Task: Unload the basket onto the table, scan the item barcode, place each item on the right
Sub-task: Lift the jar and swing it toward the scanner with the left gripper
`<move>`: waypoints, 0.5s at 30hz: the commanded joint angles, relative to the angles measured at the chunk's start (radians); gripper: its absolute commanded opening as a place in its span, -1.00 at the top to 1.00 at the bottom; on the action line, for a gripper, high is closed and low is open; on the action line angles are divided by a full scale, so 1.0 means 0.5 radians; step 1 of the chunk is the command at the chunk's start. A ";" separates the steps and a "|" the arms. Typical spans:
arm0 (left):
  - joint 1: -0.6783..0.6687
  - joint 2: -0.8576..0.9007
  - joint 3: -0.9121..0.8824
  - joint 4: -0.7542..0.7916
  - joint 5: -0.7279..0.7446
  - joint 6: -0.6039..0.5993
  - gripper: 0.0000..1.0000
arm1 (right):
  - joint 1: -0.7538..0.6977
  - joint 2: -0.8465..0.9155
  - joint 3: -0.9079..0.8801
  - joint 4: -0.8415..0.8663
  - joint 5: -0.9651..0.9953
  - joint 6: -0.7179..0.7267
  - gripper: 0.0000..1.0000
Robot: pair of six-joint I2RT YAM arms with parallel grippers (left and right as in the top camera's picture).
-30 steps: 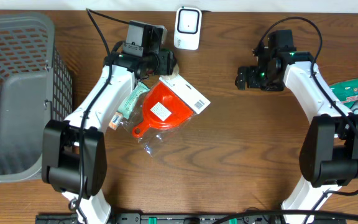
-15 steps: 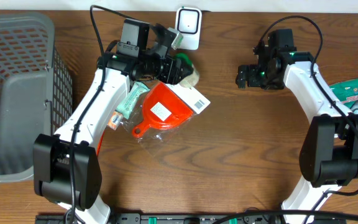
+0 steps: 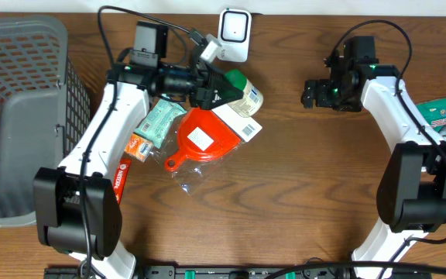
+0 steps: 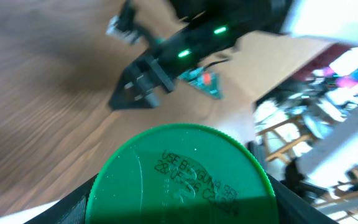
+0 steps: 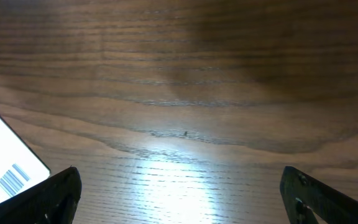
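Observation:
My left gripper is shut on a small cream bottle with a green cap and holds it above the table, just below the white barcode scanner. In the left wrist view the green cap fills the space between the fingers, printed date code facing the camera. My right gripper hovers open over bare wood at the right; the right wrist view shows its gripper with nothing between the fingertips.
A red funnel in a clear pack with a white barcode card lies under the bottle. A green box and orange box lie beside it. A grey basket stands at the left, green packets at the right edge.
My left gripper has come up from the table beside the funnel pack with the green-capped bottle and swung it right, below the scanner. The right arm has shifted only slightly.

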 commanded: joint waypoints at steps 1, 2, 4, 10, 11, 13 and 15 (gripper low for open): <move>0.051 -0.068 0.033 0.052 0.463 0.069 0.86 | -0.024 -0.059 0.027 0.002 0.002 -0.026 -0.98; 0.056 -0.069 0.033 0.060 0.463 0.065 0.86 | -0.024 -0.059 0.027 0.002 0.002 -0.026 -0.98; 0.060 -0.078 0.033 0.063 0.463 0.065 0.85 | -0.024 -0.059 0.027 0.001 0.002 -0.026 -0.99; 0.060 -0.140 0.033 0.063 0.463 0.047 0.86 | -0.024 -0.059 0.027 -0.003 0.002 -0.025 -0.99; 0.060 -0.160 0.033 0.063 0.463 0.040 0.85 | -0.025 -0.059 0.027 -0.003 0.002 -0.025 -0.99; 0.060 -0.200 0.033 0.063 0.462 0.017 0.86 | -0.026 -0.059 0.027 -0.003 0.002 -0.025 -0.99; 0.060 -0.243 0.033 0.063 0.463 -0.005 0.85 | -0.024 -0.059 0.027 -0.002 0.001 -0.025 -0.99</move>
